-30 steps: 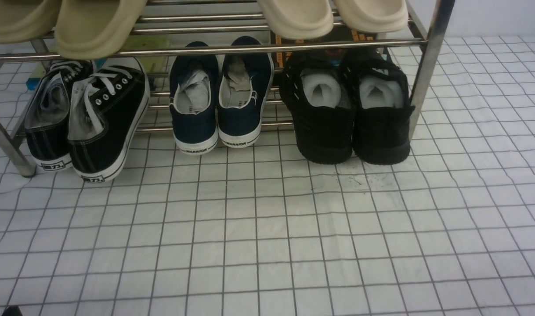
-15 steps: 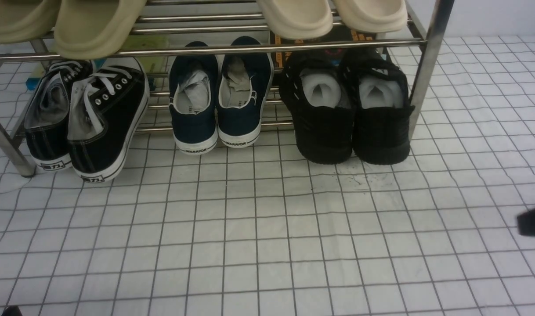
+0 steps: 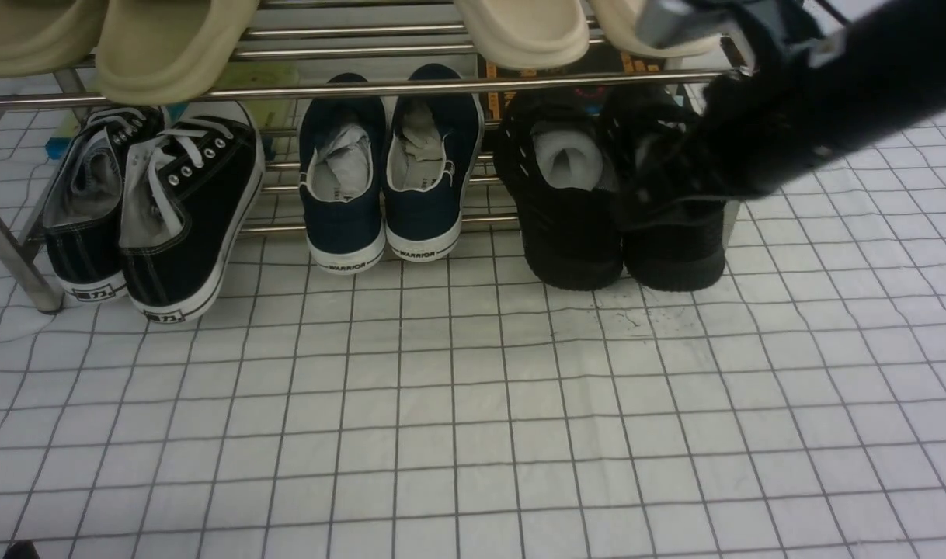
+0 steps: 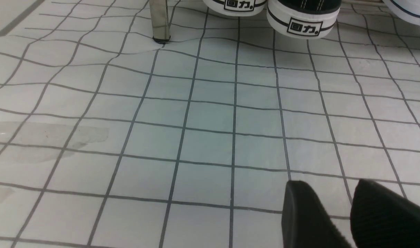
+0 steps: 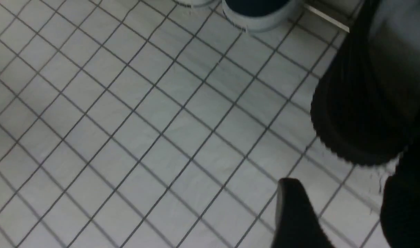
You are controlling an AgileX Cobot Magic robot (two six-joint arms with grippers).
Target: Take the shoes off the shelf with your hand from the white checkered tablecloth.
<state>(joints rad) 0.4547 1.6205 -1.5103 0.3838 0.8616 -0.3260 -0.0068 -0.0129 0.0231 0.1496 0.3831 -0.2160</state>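
Pair of all-black knit shoes [image 3: 574, 233], ribbed black soles, white paper stuffing, leaning toes-up on the low rails of the chrome shelf [image 3: 364, 84], heels down on the white checkered tablecloth [image 3: 473, 404]. Right hand [image 3: 675, 190], blurred, fingers spread, over the outer shoe, hiding its opening. Other shoe just beside the hand, uncovered. Cloth slightly wrinkled beneath.

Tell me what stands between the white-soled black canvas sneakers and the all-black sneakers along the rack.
The navy WARRIOR slip-ons, one pair side by side, apart from both neighbours. The front view shows this.
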